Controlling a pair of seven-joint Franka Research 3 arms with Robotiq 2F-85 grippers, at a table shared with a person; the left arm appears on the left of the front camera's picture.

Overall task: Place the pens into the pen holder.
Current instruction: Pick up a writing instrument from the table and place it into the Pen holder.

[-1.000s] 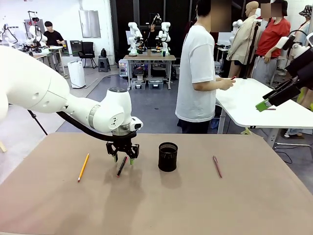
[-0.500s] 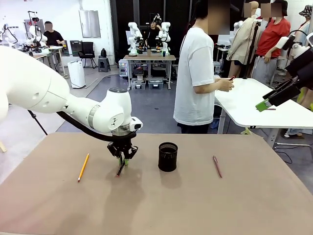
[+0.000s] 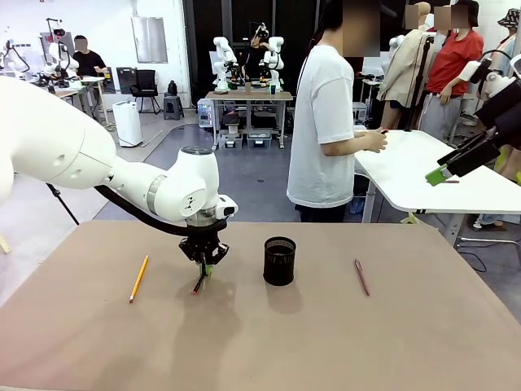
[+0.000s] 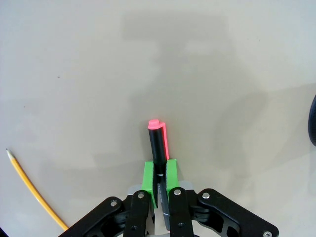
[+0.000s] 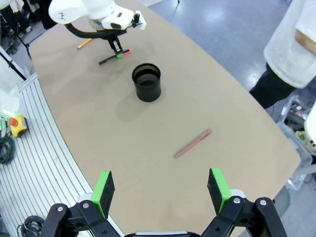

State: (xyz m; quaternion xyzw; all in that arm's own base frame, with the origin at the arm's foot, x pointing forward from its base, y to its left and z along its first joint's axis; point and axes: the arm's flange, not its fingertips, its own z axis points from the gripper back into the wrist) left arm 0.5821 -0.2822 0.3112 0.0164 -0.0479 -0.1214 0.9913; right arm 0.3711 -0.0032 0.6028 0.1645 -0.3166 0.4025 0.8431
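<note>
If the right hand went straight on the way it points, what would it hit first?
Probably the bare table between the pen holder and the red-pink pen, though depth is unclear.

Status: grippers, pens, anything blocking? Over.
Left gripper shut on black pen, pen flat on table. Right gripper open, held high. Pencil, red-pink pen lie loose; pen holder empty. Nothing between pen and holder.
</note>
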